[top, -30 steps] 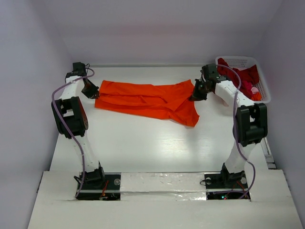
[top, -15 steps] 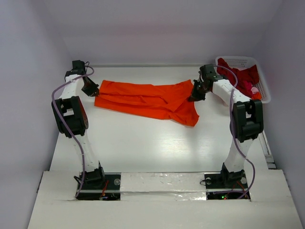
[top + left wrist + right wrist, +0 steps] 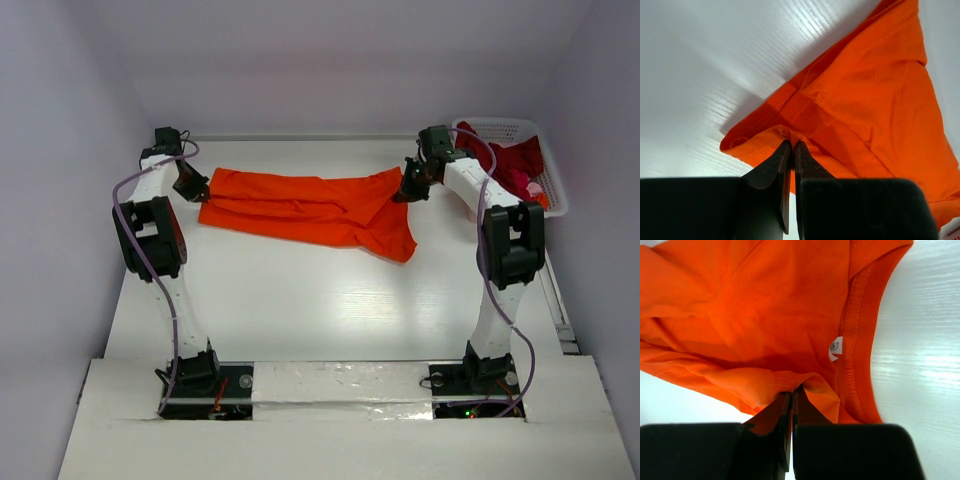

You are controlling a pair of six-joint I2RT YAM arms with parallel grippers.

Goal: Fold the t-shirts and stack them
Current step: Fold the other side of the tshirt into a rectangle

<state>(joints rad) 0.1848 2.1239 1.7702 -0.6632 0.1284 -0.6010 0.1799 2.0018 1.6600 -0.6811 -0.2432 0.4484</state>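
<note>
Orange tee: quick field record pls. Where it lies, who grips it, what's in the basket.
orange t-shirt: lies wrinkled, lengthwise across the far part of the table
left gripper: shut on the shirt's left edge
right gripper: shut on a fold of the shirt near the collar
neck label: visible inside the collar
basket: far right corner, holds dark red cloth and pink cloth
</note>
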